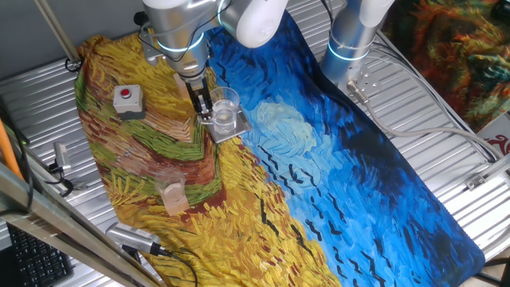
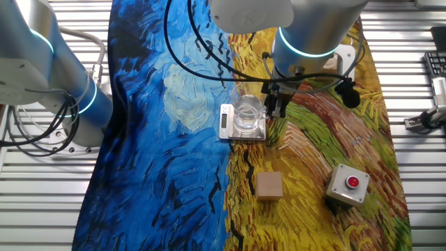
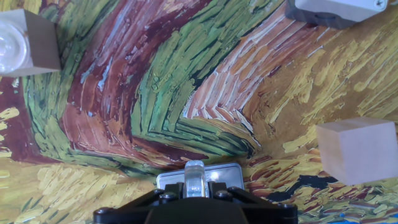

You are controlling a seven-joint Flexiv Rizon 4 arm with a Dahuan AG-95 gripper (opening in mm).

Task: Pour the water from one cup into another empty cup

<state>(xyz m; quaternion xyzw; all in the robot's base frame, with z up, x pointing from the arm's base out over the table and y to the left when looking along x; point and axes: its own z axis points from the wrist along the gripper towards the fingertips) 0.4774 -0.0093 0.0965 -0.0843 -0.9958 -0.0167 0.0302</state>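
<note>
So the clear tumbler (image 1: 225, 110) is standing upright, mouth up, long axis vertical, on a small silver scale (image 2: 242, 127) that sits about mid-cloth, right where the yellow paint strokes meet the blue ones. The water in it shows through the walls, roughly halfway up.

From one fixed view the gripper (image 1: 204, 105) is down at the tumbler's side, on the yellow half of the cloth. Its dark fingers (image 2: 277, 103) hang just beside the glass in the other fixed view. Whether they actually touch the wall or have closed on the rim, I honestly can't tell. The hand view doesn't settle it either: it only shows a slice of the tumbler's edge and the scale at the bottom of frame, with the black gripper body under it.

The small clear cup, standing on a peach wooden block, is well apart from all that, upright with its mouth up, near the yellow edge of the cloth (image 1: 382, 183).

Other stuff: a grey box with a red button (image 1: 127, 100) up toward the yellow end's corner, and a plain wooden block (image 2: 269, 185) lying on the yellow part, between the scale and the cloth's edge. Everything sits on the painted cloth over a ribbed metal table (image 1: 446, 127).
</note>
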